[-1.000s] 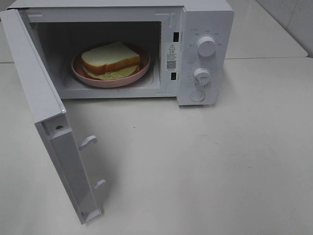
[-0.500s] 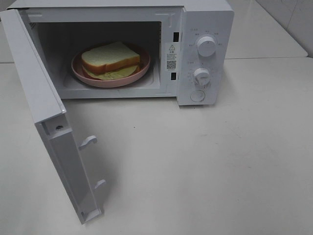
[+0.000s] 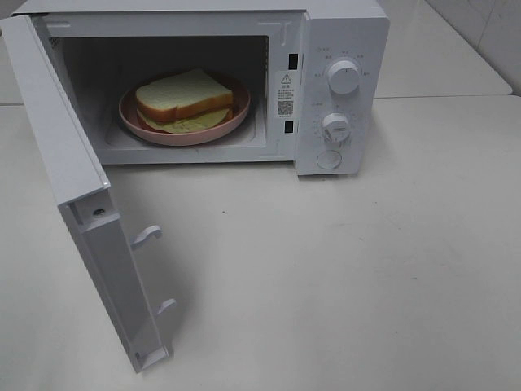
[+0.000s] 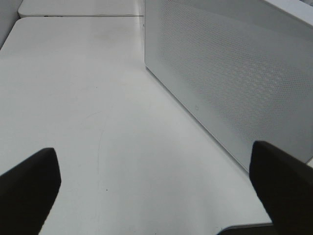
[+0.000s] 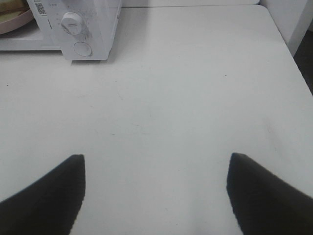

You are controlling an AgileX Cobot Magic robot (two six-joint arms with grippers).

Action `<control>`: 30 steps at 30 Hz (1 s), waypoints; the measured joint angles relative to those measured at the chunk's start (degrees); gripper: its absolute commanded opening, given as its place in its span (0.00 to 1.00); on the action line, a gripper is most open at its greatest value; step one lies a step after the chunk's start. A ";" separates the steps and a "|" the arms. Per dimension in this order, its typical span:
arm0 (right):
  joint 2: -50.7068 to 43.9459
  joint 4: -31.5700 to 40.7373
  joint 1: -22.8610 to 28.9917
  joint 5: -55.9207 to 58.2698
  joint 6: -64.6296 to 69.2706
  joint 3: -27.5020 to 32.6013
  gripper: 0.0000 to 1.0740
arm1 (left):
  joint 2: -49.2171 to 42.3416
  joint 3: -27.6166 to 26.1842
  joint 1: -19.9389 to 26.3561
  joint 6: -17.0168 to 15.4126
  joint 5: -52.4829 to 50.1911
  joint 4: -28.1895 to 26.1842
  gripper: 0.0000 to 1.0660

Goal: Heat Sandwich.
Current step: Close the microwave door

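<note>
The sandwich (image 3: 183,94), thick white bread with a tan crust and pale green filling, lies on a round pink plate (image 3: 189,136) inside the white microwave (image 3: 342,24). The microwave door (image 3: 73,204) is swung wide open toward the front left. Neither arm shows in the exterior view. My left gripper (image 4: 152,164) is open above the bare table, with a white perforated microwave panel (image 4: 230,73) beside it. My right gripper (image 5: 156,166) is open and empty over the table, well back from the microwave's control panel (image 5: 78,29). A sliver of the plate (image 5: 12,24) shows in that view.
Two round knobs (image 3: 343,76) (image 3: 335,126) and a round button (image 3: 329,159) sit on the microwave's right panel. The door's latch hooks (image 3: 146,236) stick out from its inner face. The white table (image 3: 366,269) ends at an edge on the right (image 5: 293,58).
</note>
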 measured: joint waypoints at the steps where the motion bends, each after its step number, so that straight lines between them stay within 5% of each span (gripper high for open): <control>1: 0.00 0.00 0.00 0.00 0.00 0.00 0.71 | 0.00 0.00 0.00 0.00 0.00 0.00 0.97; 30: 0.00 0.06 0.00 0.00 0.00 0.00 0.71 | 0.00 0.00 0.00 0.00 0.00 0.00 0.96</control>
